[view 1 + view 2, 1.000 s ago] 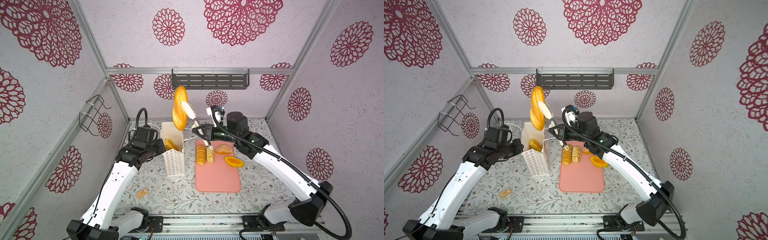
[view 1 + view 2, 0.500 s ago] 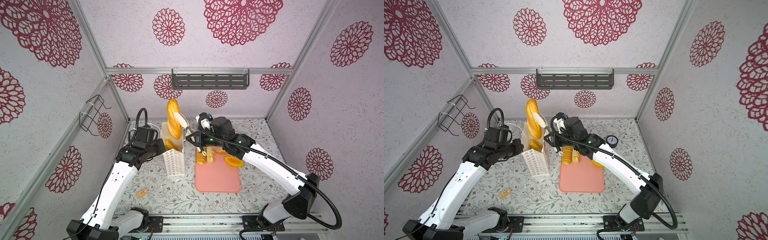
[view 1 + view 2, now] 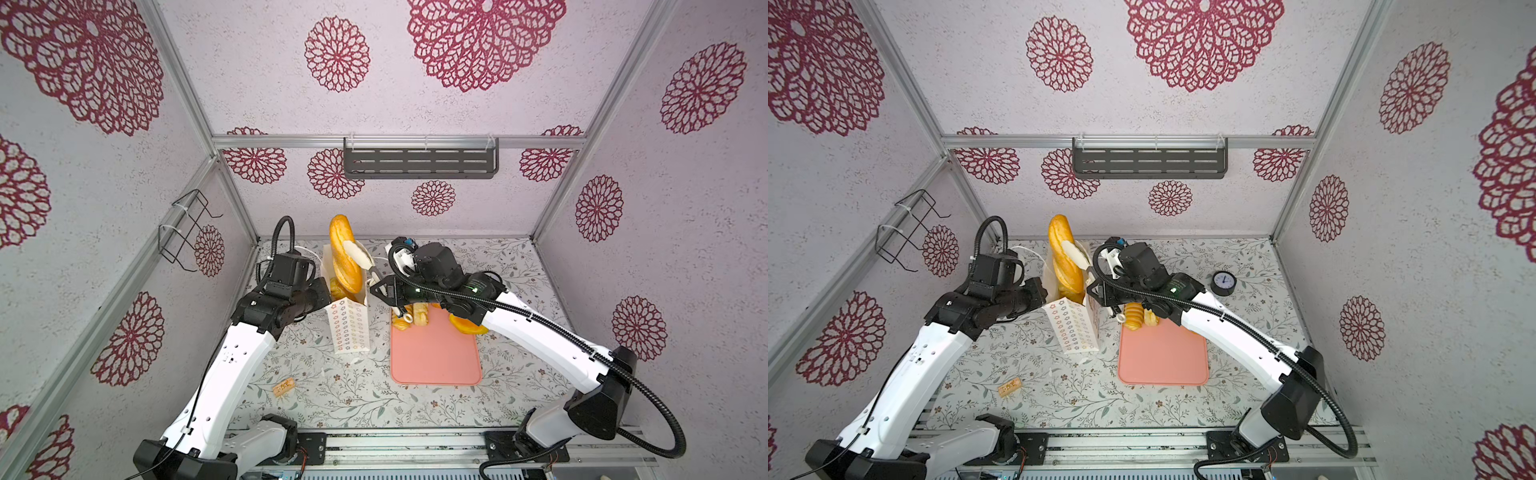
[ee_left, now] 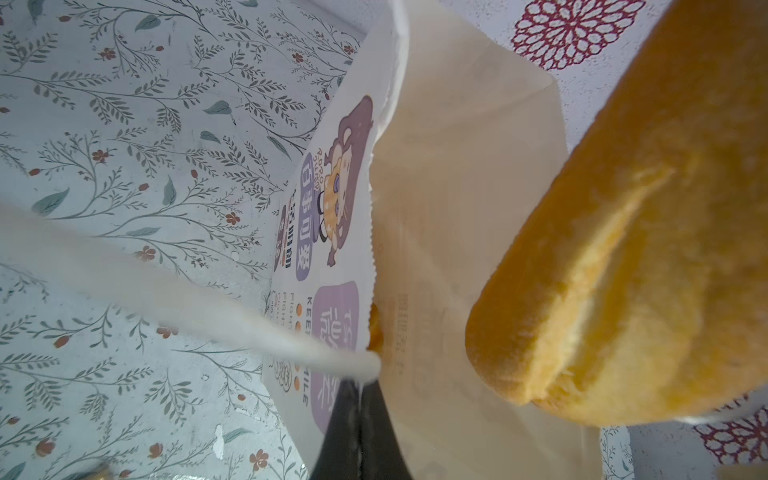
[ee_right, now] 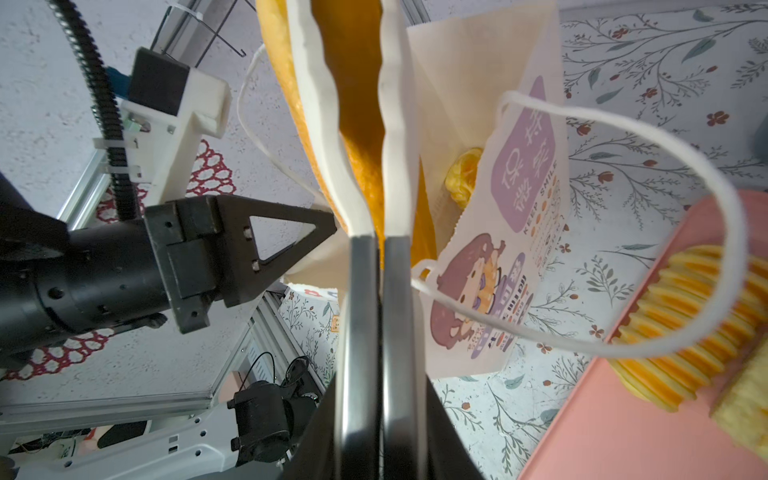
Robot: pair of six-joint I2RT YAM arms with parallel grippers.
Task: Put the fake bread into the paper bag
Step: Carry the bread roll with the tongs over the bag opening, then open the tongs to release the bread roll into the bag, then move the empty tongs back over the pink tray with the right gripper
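Although some bread is already packed, the job looks to be only about midway. Nearest the front edge of the tabletop (image 3: 353, 401) lies a small tan piece (image 3: 283, 387), which is no bread and needs no moving. Farther in, the pink mat (image 3: 436, 357) is bare over its near part. At its far end wait a ridged loaf (image 3: 1133, 316), a paler loaf (image 3: 1151, 318) just beside it, and flat orange ovals (image 3: 465, 326) half hidden under the right arm; how many ovals there are I cannot tell. Left of the mat the paper bag (image 3: 349, 332) stands upright, and the left claw (image 3: 326, 293) is pinched shut on its rim, holding the mouth open. At least one yellow pastry (image 5: 463, 174) lies inside. At the mouth, the tongs in the right claw (image 3: 377, 289) grip the long roll (image 3: 345, 266) around its middle. The roll is nearly upright, with its lower end just inside the opening and most of its length above the rim. What is left, by my reckoning, is to lower and release this roll, then carry over the pieces on the mat.
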